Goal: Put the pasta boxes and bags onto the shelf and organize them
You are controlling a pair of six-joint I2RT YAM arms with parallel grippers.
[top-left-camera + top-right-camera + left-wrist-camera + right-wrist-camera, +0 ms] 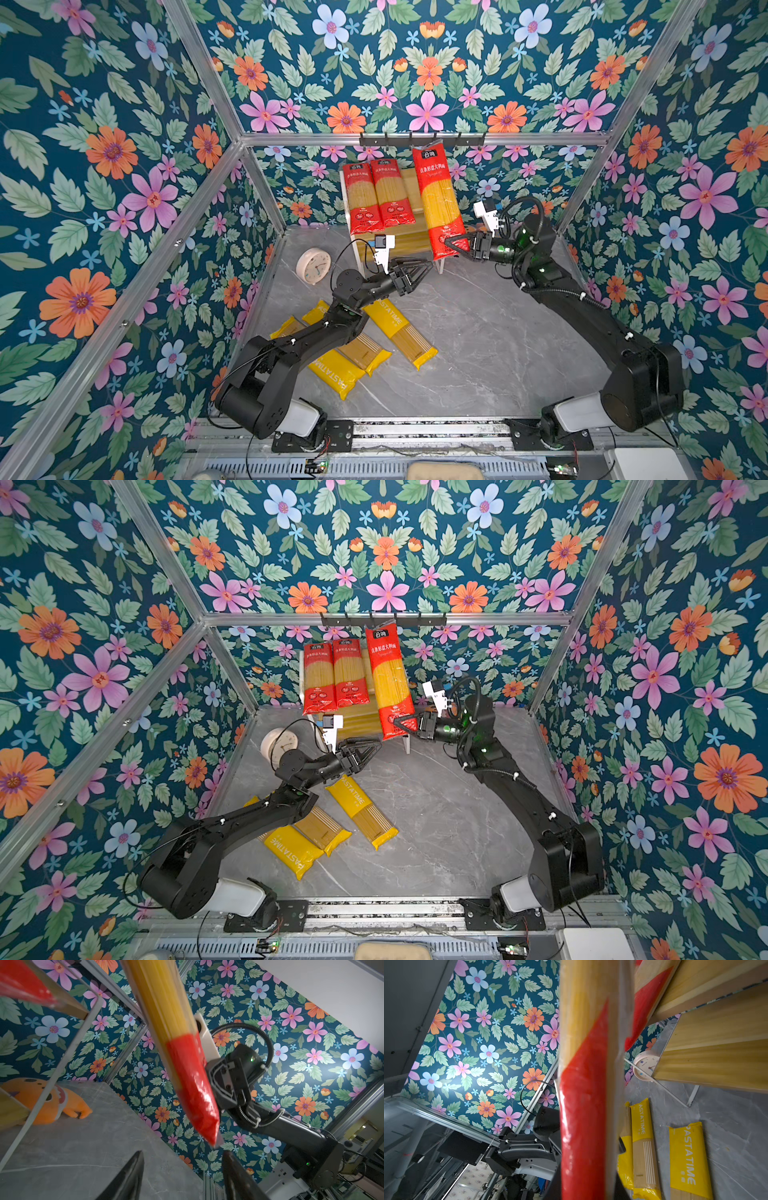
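Left gripper apart; right gripper clamps red pack; orange plush clear only left wrist cam.

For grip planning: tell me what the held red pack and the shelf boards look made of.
Held red pack: thin glossy plastic film, probably; it shines and wrinkles, with spaghetti showing through its clear middle. Shelf boards: light wood, seemingly, matte with visible grain.

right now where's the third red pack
In both top views the third red pack stands at the right end of the shelf, gripped low by the right pincer, beside two red packs.
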